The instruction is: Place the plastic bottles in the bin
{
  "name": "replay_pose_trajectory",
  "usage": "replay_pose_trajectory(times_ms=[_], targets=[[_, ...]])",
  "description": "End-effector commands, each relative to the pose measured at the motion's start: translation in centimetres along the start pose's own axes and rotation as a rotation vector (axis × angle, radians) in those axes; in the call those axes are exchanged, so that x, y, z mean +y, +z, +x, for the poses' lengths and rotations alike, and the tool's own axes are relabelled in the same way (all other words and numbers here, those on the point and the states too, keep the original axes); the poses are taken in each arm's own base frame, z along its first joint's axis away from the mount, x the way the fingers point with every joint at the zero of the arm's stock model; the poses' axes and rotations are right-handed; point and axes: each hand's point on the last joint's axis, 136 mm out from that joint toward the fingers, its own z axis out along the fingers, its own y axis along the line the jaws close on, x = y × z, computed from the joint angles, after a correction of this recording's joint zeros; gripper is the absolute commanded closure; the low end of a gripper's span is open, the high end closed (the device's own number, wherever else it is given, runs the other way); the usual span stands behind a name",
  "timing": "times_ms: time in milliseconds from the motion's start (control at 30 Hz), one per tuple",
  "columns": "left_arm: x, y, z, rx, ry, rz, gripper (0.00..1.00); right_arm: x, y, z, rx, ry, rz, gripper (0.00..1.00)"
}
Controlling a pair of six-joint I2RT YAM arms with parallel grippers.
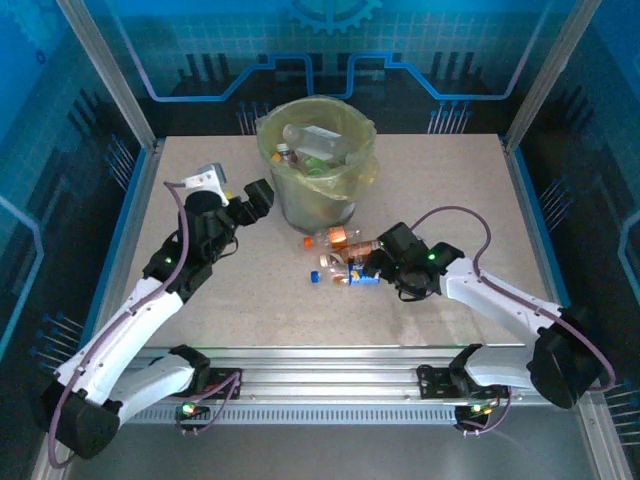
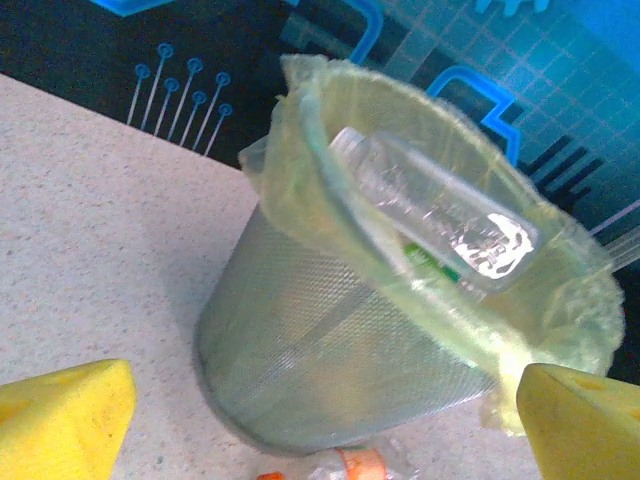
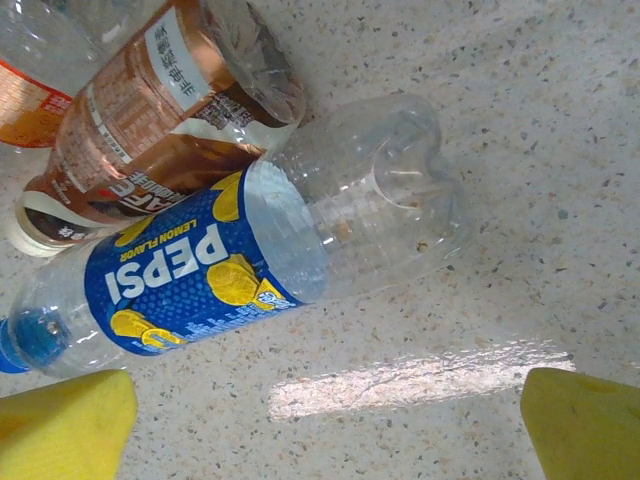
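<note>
Nearest, the right gripper [image 3: 320, 430] is spread wide and holds nothing, hanging right over the Pepsi bottle [image 3: 250, 260], which lies flat on the tabletop [image 3: 520, 150]. Just beyond it, touching, there's a brown-label bottle [image 3: 160, 110]. Further out, the left gripper [image 2: 320, 420], also wide open and empty, faces the bin [image 2: 320, 340] just ahead. A clear bottle [image 2: 430, 215] lies inside, near the top of the yellow-green bag [image 2: 560, 300].

Bin [image 2: 330, 340] grey mesh, yellow-green liner [image 2: 290, 200]; Pepsi bottle [image 3: 250, 260] blue label, yellow lemons; table [image 3: 520, 120] beige speckled.
</note>
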Motion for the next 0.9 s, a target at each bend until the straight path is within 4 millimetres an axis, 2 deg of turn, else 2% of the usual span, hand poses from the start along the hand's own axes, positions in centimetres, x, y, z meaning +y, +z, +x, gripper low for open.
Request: replay_pose_trajectory(times_ms=[0,67,100,233,400,500,633,767,867], targets=[[1.0,-0.2,1.4,0.025,0.033,-0.015,0.01,0.2,0.2,-0.1,0.004,-0.004,0.013,0.0],[1.6,0.0,3.6,0.088,0.038,-0.008,0.01,0.0,0.3,-0.2,0.011,-0.022,0.026,0.0],[1.9,0.1,4.9,0.123,0.036,0.001,0.01,0.9,-0.3,-0.8,-0.001,-0.037,0.004,0.0],[2.6,0.4,9.8,0.254,0.009,0.032,0.01,2.4,-0.7,-1.6,0.005,-0.148,-0.029,0.0],[3.3,-0.2,15.5,0.378,0.064,0.012,0.01,5.7,-1.3,-1.5,0.067,-0.486,-0.101,0.0],[4.4,-0.4,17.6,0.422,0.033,-0.024,0.01,6.6,-1.4,-0.7,0.065,-0.718,-0.062,0.02],[6.2,-0.8,18.4,0.402,-0.031,-0.078,0.01,8.0,-1.3,0.9,0.05,-1.023,0.013,0.02],[7.4,-1.3,17.4,0.336,-0.052,-0.119,0.01,8.9,0.2,2.4,0.044,-1.255,0.098,0.03],[8.2,-1.8,16.6,0.3,-0.049,-0.154,0.01,9.3,1.4,2.7,0.043,-1.359,0.168,0.04]])
